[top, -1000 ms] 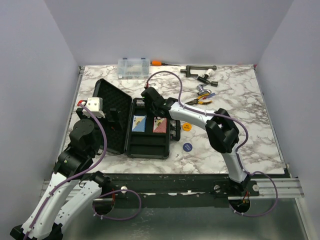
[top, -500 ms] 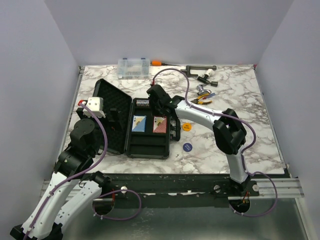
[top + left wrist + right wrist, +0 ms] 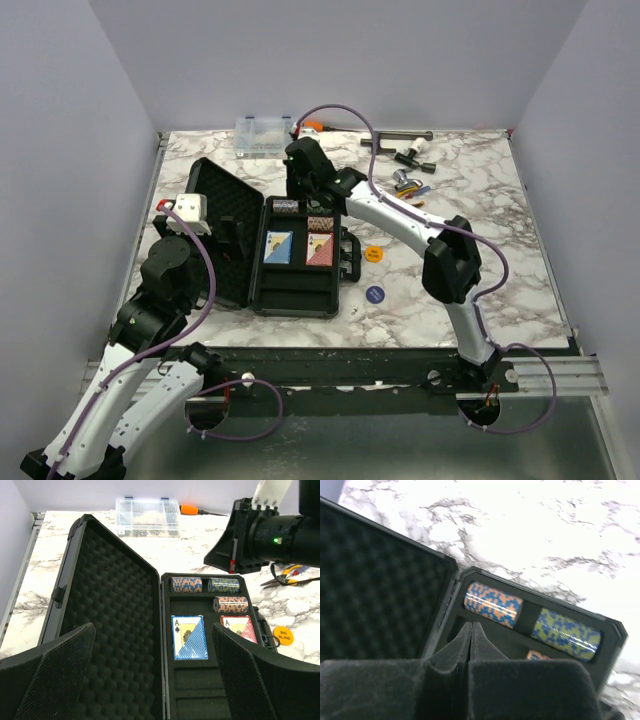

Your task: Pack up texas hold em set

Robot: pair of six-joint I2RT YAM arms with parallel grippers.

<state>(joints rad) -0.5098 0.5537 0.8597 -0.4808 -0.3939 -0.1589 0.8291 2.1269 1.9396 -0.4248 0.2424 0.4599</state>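
- The marble table (image 3: pixel 490 210) bears the open black case (image 3: pixel 296 285) left of centre, its lid swung out toward 9 o'clock.
- The left gripper (image 3: pixel 151 630) hovers over the case near the hinge, jaws spread wide, holding nothing.
- The right gripper (image 3: pixel 471 625) hangs above the tray's 12 o'clock end, its fingers pressed together and empty.
- The blue deck (image 3: pixel 189 637) and red deck (image 3: pixel 239 629) sit side by side mid-tray.
- Three chip rolls (image 3: pixel 186 584) fill slots at 12 o'clock of the decks.
- The orange disc (image 3: pixel 374 253) and blue disc (image 3: pixel 375 294) lie on the table at 3 o'clock of the case.
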